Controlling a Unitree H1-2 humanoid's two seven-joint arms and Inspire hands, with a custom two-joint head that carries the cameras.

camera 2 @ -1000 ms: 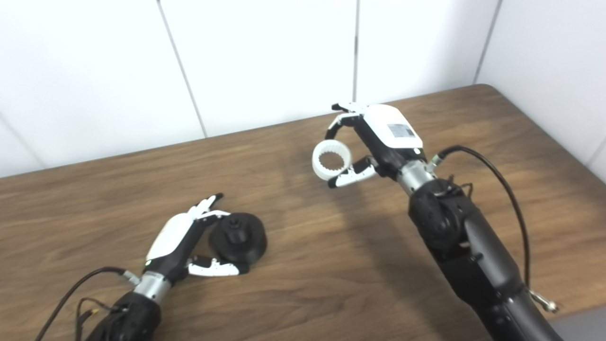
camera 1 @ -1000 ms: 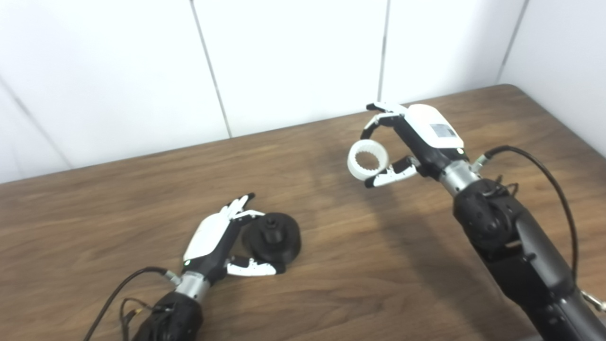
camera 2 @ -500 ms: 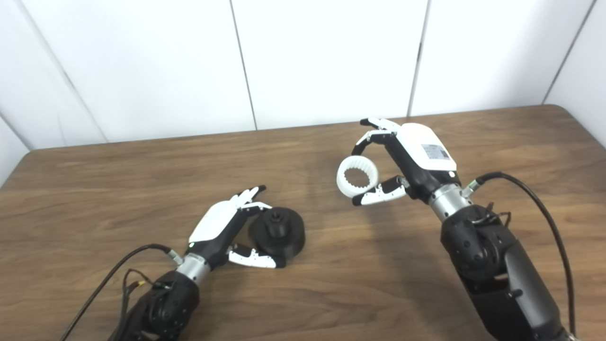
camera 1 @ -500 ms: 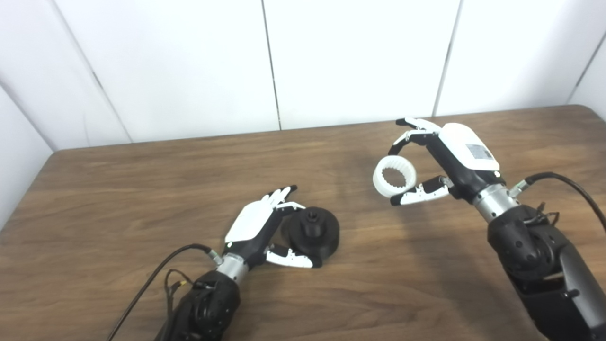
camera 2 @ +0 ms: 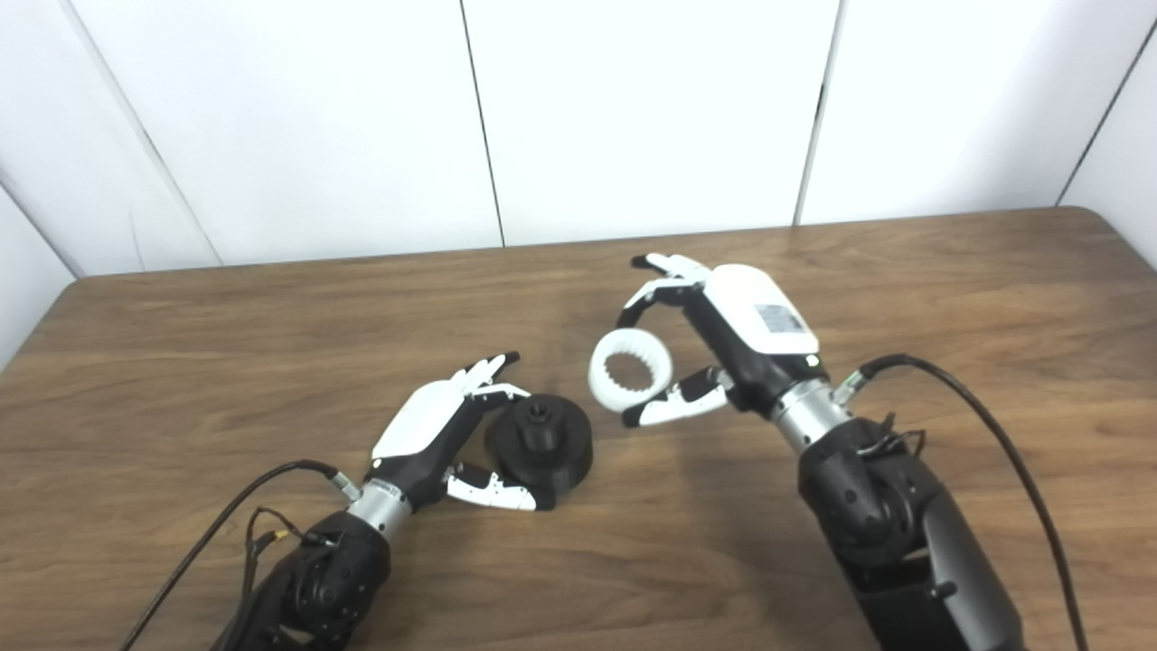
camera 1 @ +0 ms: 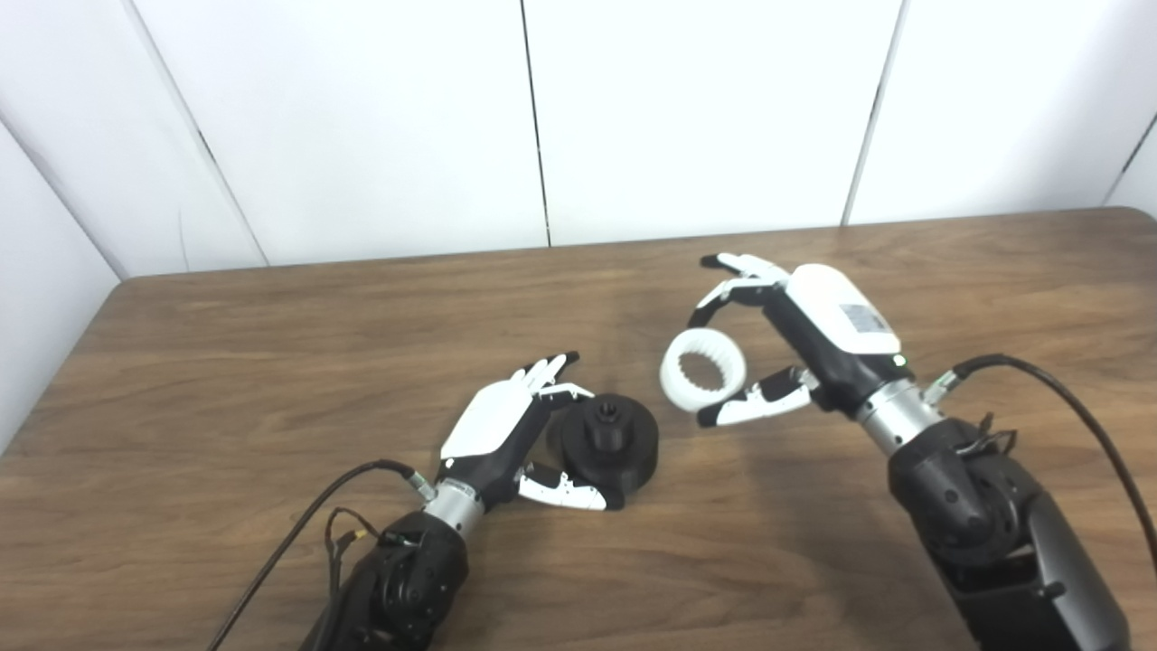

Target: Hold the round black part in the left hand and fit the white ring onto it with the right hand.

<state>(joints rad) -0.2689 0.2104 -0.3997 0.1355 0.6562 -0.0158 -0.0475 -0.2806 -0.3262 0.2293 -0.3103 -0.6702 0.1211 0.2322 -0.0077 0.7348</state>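
The round black part [camera 1: 607,443] with a raised hub sits on the wooden table [camera 1: 271,362], left of centre. My left hand [camera 1: 497,429] lies against its left side, fingers stretched out and apart, thumb along its front edge; it is closed on it. My right hand [camera 1: 813,334] is shut on the white toothed ring [camera 1: 703,370], pinched between thumb and fingers, and holds it in the air above and to the right of the black part. The ring's opening faces me. The ring [camera 2: 631,372] and the part [camera 2: 540,434] are apart.
White wall panels [camera 1: 542,117] stand behind the table's far edge. Black cables run from both wrists, one on the left [camera 1: 298,515] and one on the right [camera 1: 1067,407]. Bare wood lies around both hands.
The camera has swung, shifting the whole picture. My right hand has carried the ring to the left, closer to the black part. The left hand and the part have stayed together.
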